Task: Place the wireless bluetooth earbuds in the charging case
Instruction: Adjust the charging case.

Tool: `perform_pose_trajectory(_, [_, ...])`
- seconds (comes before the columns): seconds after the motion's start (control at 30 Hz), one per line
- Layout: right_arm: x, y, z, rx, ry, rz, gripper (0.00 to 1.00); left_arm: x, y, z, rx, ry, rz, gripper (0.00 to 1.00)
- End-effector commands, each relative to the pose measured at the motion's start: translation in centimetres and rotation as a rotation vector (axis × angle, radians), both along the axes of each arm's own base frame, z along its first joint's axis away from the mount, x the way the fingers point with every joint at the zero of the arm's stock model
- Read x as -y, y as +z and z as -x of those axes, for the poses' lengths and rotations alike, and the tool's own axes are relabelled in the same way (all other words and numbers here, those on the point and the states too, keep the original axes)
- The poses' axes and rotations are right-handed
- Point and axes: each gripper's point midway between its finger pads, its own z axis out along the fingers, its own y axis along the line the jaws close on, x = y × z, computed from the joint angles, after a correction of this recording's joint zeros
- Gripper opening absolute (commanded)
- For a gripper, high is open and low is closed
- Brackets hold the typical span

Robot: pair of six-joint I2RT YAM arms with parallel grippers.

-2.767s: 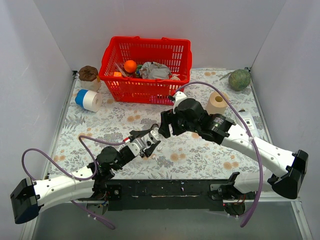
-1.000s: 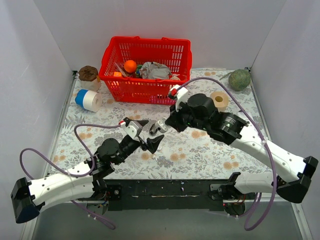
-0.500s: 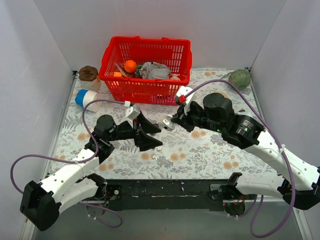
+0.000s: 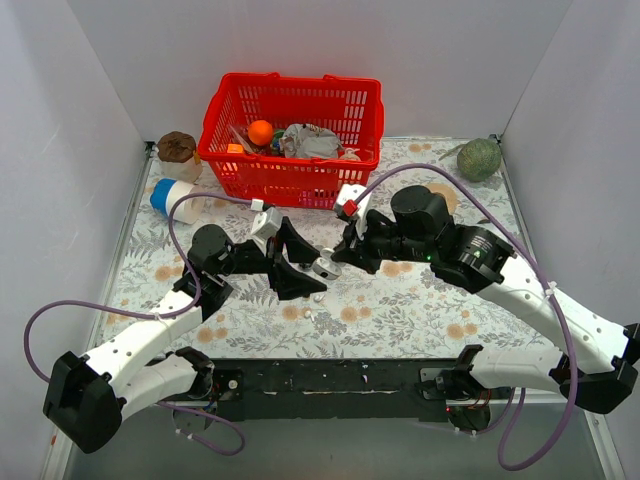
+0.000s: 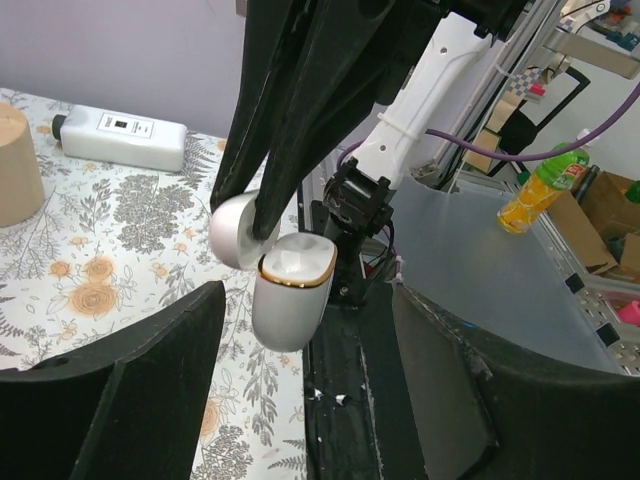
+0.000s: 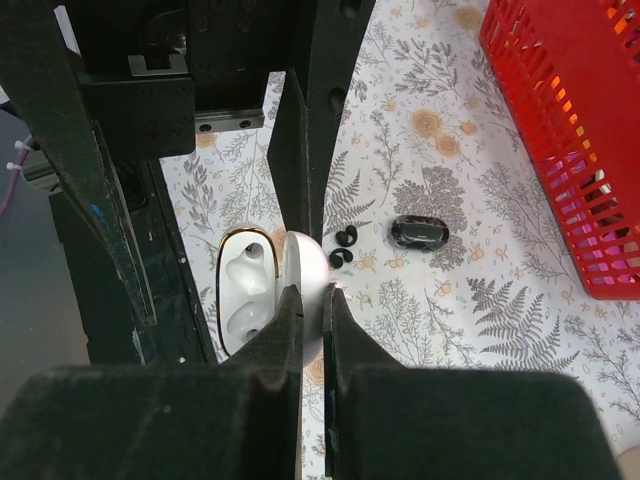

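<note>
My right gripper (image 6: 312, 300) is shut on the lid of an open white charging case (image 6: 245, 300) with a gold rim, holding it above the table. Both moulded wells in the case are empty. The case (image 5: 292, 300) hangs just ahead of my left gripper (image 5: 310, 400), which is open and touches nothing. From above, the case (image 4: 325, 267) sits between the two grippers. A pair of black earbuds (image 6: 343, 248) lies on the floral cloth under the case, beside a dark glossy oval case (image 6: 420, 232). Small white bits that may be the white pair (image 4: 309, 314) lie near the front edge.
A red basket (image 4: 290, 125) full of odds and ends stands at the back. A blue-and-white roll (image 4: 175, 200) and a brown jar (image 4: 177, 147) are at the back left, a green ball (image 4: 479, 158) at the back right. A white bottle (image 5: 120, 140) lies on the cloth.
My right gripper has shut on the open case and moved up, near the left gripper. The left arm swung up and forward, and its jaws have opened wider.
</note>
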Motion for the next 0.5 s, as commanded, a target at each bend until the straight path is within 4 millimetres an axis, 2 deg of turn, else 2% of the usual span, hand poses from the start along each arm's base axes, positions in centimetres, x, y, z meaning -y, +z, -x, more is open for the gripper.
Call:
perform_pose_trajectory(0.0, [-1.0, 0.8, 0.4, -0.009, 0.039, -0.038, 0.01, -0.2, 1.3, -0.2, 0.077, 0.017, 0.038, 0.66])
perform_pose_trajectory(0.47, [-2.3, 1.1, 0.2, -0.030, 0.060, -0.060, 0.01, -0.1, -0.3, -0.6, 0.057, 0.021, -0.013, 0.57])
